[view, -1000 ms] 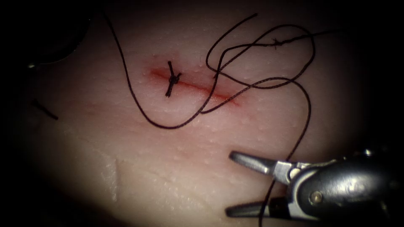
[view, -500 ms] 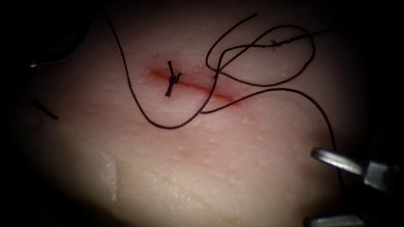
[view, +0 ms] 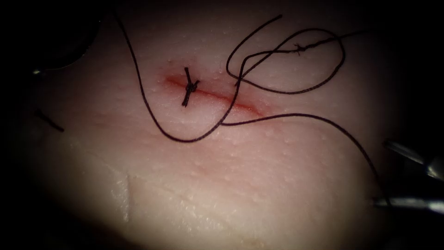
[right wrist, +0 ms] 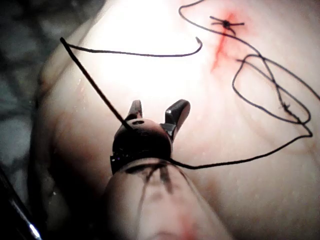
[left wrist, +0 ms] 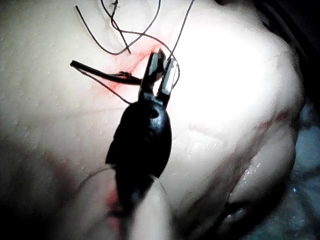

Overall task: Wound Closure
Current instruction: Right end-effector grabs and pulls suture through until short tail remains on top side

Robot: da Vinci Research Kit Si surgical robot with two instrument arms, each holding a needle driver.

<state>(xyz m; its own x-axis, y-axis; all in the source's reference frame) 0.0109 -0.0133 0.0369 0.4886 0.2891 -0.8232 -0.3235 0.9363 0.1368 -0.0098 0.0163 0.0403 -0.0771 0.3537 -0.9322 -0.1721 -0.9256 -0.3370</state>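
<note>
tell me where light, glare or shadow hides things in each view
Endoscope view: light pools on the tissue round the cut; the edges go dark, shadowing the open, empty right tool. Left wrist view: glare washes over the tissue beside the open, empty left tool. Right wrist view: glare on tissue beyond the right tool, thread draped over its wrist.
</note>
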